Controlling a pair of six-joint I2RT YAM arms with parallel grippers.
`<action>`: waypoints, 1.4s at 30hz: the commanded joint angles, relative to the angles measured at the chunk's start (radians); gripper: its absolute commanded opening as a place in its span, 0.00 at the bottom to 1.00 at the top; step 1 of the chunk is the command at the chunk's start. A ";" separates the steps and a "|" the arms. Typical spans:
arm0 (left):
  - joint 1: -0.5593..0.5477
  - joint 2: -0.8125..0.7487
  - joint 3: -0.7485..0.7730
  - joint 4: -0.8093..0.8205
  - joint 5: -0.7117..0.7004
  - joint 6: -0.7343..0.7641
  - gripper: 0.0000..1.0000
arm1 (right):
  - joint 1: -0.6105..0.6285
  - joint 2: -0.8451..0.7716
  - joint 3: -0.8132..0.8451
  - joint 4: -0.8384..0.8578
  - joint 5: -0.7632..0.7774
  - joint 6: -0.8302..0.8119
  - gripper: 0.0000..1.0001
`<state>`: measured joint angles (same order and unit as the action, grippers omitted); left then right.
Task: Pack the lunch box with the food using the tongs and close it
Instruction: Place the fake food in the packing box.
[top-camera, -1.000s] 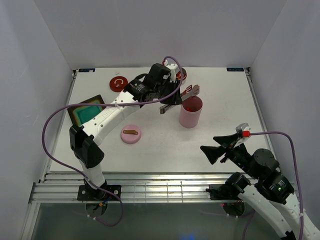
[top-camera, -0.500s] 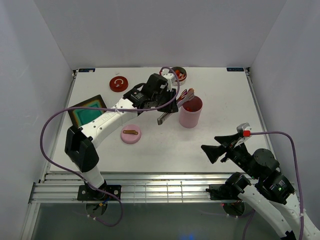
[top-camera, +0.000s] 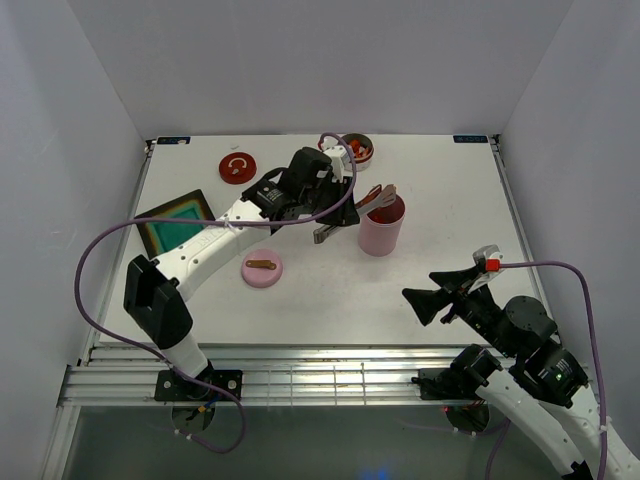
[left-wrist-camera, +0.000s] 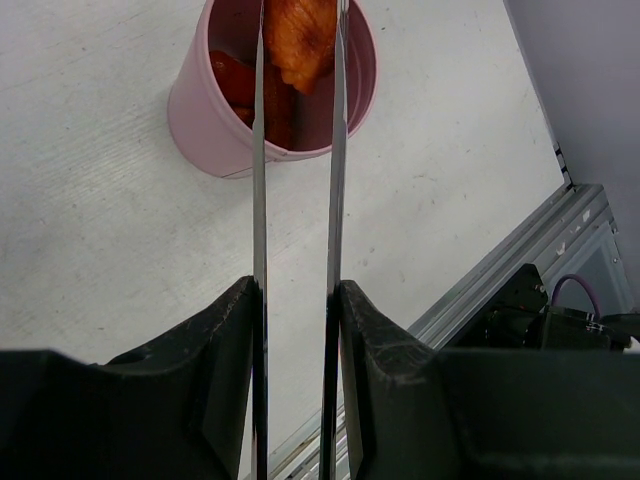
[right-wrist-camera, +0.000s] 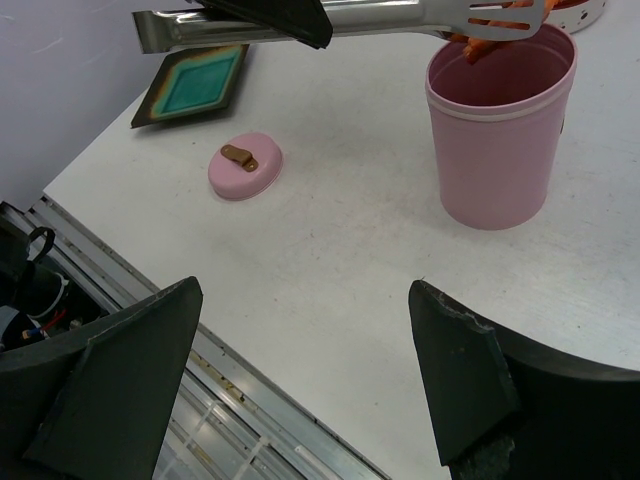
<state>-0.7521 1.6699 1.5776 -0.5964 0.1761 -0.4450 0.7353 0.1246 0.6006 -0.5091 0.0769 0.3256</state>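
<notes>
Your white table (top-camera: 440, 210) carries everything, with the two arms reaching over it from the near edge. Your left end effector (left-wrist-camera: 295, 300) is clamped on the handle end of the tongs (left-wrist-camera: 258, 180), one finger pressed against each thin metal arm, and it hangs over the middle of the table, just left of the lunch box. Your right end effector (right-wrist-camera: 305, 288) hovers above the near right part of the table with its jaws spread wide and nothing between them. At the far left lies the black tray with a teal inside (top-camera: 175, 222). The pink cylindrical lunch box (top-camera: 381, 228) stands upright and uncovered near the table's centre. The tongs' tips reach over its rim and pinch an orange food piece (left-wrist-camera: 300, 40) right above its mouth, and red pieces (left-wrist-camera: 232, 75) already lie inside. Its pink lid with a brown tab (top-camera: 262, 268) rests flat on the table to the left of the box and nearer you. A red disc with a white mark (top-camera: 236, 167) sits at the rear left, and a small bowl (top-camera: 358, 150) holding red and white pieces sits at the rear, behind the left arm.
</notes>
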 joint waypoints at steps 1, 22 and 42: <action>-0.001 -0.084 -0.008 0.046 0.023 0.002 0.10 | 0.006 0.014 0.025 0.027 0.015 -0.002 0.89; -0.001 -0.070 0.024 0.021 0.011 0.019 0.47 | 0.006 0.010 0.025 0.024 0.014 0.000 0.89; 0.002 -0.087 0.243 -0.106 -0.248 0.026 0.53 | 0.006 0.018 0.028 0.020 0.006 0.000 0.89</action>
<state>-0.7521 1.6386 1.7107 -0.6827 0.0643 -0.4286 0.7353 0.1326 0.6006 -0.5091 0.0761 0.3260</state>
